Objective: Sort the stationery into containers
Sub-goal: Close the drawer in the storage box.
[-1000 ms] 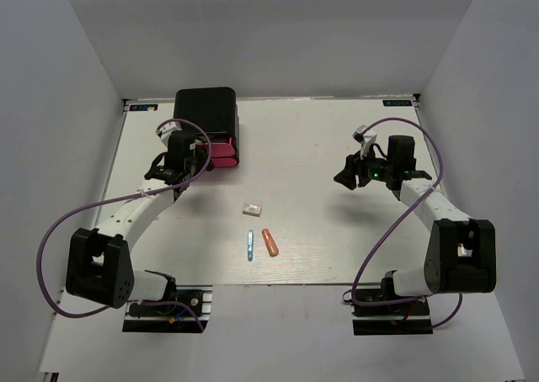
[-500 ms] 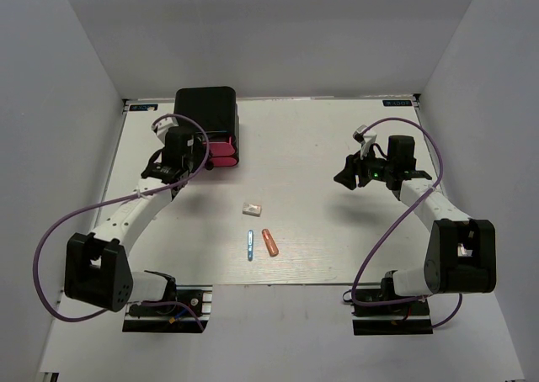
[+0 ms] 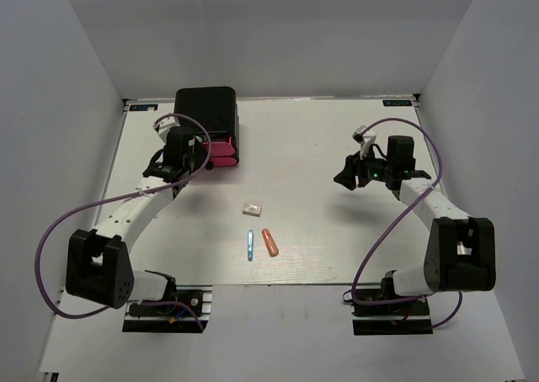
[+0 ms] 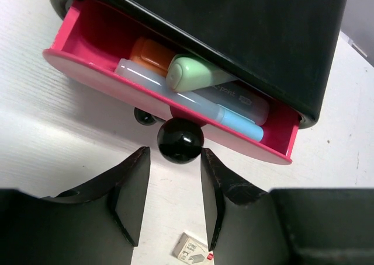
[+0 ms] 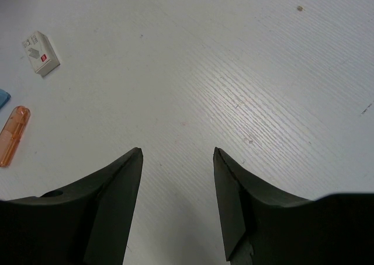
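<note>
Stationery not yet sorted lies nearest the arm bases: a thin blue pen [image 3: 250, 246] and a stubby orange marker [image 3: 269, 241] side by side, with the white eraser [image 3: 251, 207] just beyond them on the surface [image 3: 320, 230]. Farther out, the right end effector [image 5: 177, 151] hovers over bare surface, jaws apart and empty. The left end effector [image 4: 174, 160] is open too, holding nothing, its fingertips flanking the black knob [image 4: 180, 140] of a pulled-out pink drawer [image 4: 87, 72] in the black box [image 3: 206, 111]. Inside lie orange-tipped [image 4: 149, 52], green-tipped [image 4: 193, 72] and blue-tipped [image 4: 241, 125] markers. The green-tipped one rides high, so pushing the drawer in could jam it against the box edge. An off-centre grip could also slip off the round knob.
</note>
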`<state>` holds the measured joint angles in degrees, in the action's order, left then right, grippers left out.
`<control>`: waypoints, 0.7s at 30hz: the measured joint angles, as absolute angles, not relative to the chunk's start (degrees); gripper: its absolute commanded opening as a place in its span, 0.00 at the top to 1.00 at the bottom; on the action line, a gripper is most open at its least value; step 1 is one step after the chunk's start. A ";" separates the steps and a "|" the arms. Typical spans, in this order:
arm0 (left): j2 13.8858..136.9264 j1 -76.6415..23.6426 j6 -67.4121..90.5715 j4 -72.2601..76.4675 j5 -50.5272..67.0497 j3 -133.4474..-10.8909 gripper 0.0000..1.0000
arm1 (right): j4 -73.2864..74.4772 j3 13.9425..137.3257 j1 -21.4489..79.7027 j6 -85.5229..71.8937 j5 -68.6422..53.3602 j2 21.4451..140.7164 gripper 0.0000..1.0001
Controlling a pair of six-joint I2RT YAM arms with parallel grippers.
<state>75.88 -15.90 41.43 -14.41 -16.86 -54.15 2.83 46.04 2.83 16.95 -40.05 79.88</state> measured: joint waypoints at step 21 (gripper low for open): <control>77.65 -15.92 39.22 -11.11 -16.95 -54.02 0.73 | 2.83 46.04 2.83 16.97 -40.05 79.88 0.42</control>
